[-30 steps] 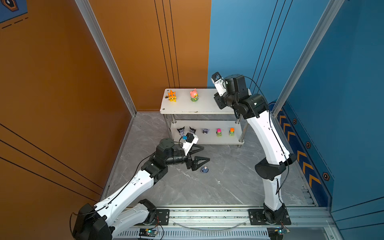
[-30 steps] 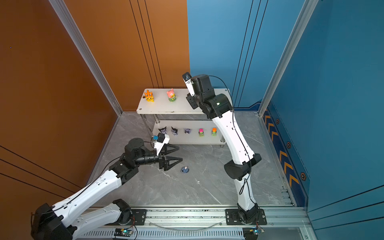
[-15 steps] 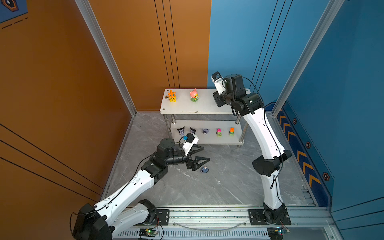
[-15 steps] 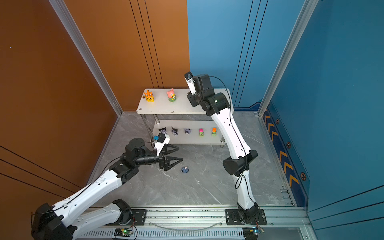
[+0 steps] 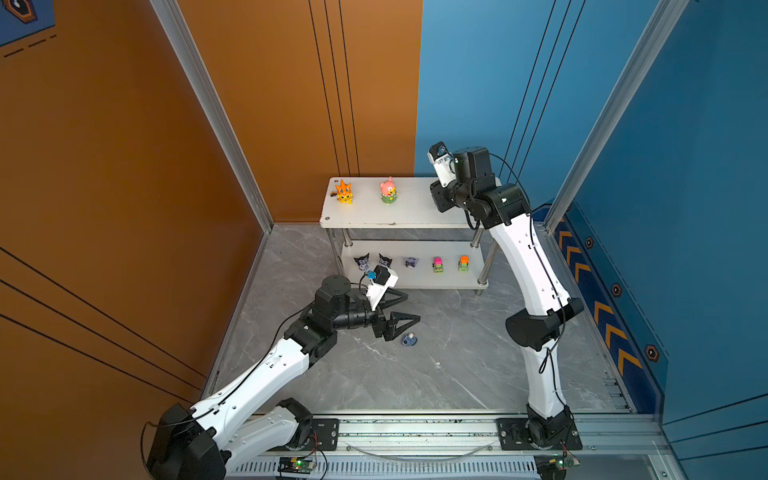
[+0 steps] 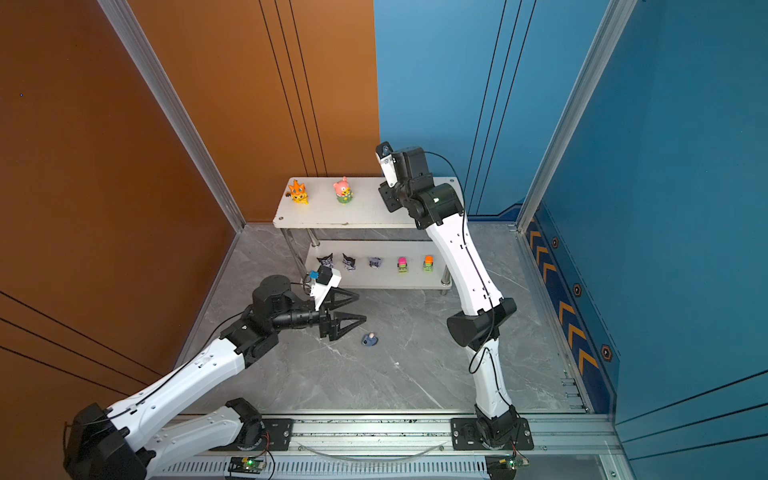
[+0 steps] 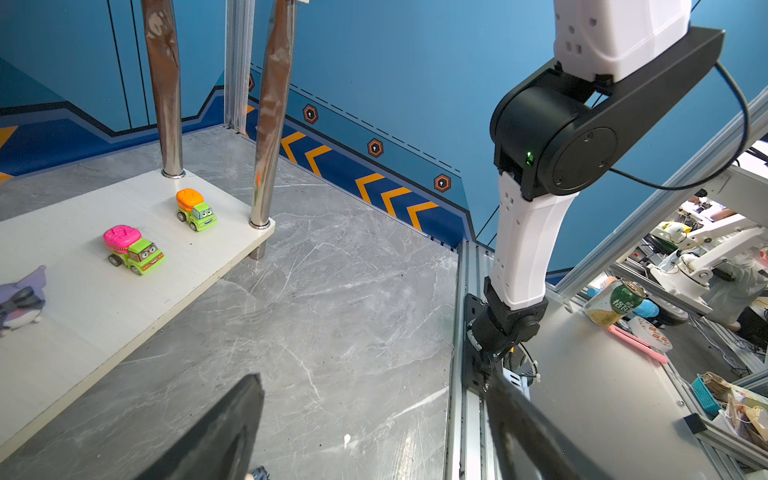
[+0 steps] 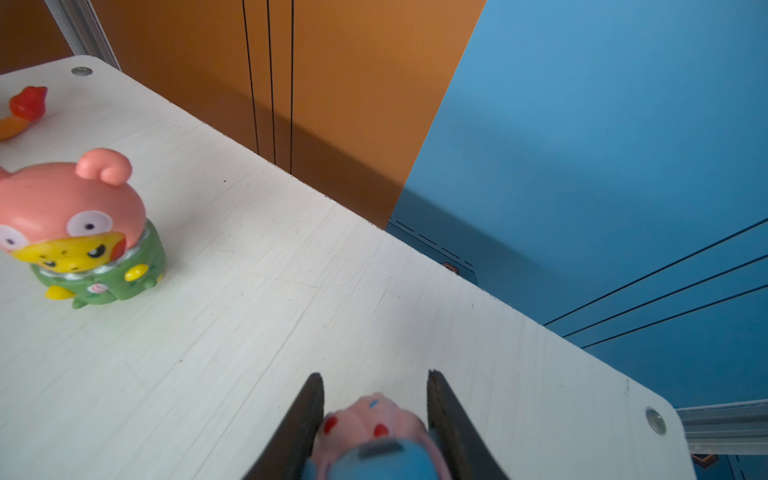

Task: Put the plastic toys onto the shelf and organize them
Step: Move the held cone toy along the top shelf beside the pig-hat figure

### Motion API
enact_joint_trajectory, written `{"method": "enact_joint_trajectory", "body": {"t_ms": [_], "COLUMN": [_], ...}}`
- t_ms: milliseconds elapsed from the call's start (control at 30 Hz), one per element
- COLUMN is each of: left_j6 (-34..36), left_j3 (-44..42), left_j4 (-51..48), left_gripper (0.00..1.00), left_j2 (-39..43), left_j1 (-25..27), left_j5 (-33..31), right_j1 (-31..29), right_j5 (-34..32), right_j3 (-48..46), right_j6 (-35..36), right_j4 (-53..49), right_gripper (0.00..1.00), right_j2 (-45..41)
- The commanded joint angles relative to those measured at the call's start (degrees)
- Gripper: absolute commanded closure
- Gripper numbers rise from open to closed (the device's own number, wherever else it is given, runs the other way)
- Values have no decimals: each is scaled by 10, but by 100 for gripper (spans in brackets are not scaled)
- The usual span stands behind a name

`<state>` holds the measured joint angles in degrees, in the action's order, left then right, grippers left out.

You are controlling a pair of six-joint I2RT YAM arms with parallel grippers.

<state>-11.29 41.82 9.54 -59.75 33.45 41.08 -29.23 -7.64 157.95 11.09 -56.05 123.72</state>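
One pink bear (image 8: pixel 79 232) near right fingers (image 8: pixel 307 419) gripping pink-blue figurine (image 8: pixel 374 424) over shelf (image 8: pixel 332 291); left fingers (image 5: pixel 401 322) spread, empty.

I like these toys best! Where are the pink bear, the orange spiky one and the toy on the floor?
pink bear (image 8: pixel 62 203): right wrist view, its pink head.
orange spiky creature (image 5: pixel 344 192): a top view, its face.
toy on the floor (image 6: pixel 369 341): a top view, its blue body.
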Motion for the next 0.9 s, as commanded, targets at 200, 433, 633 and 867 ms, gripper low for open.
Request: {"method": "enact_joint_trajectory", "body": {"t_ms": [200,433,633,867], "left_j6": [17,18,19,20], "left_j3": [21,19,21,21], "left_j4": [-6,-7,-7,-7], "left_gripper": [15,15,15,15], "left_j2": [-8,-8,-11,-12], "left_j1": [5,5,4,4], "left_j5": [-5,-5,-5,-6], "right_j1": [5,7,12,13], "right_j5": [15,23,41,47], "right_j3": [14,13,13,13], "right_j6": [-15,-20,-24,-26], "right_j4": [-7,-10,-10,-14], "right_gripper": [74,70,62,58], "right_j2": [11,18,16,22]}}
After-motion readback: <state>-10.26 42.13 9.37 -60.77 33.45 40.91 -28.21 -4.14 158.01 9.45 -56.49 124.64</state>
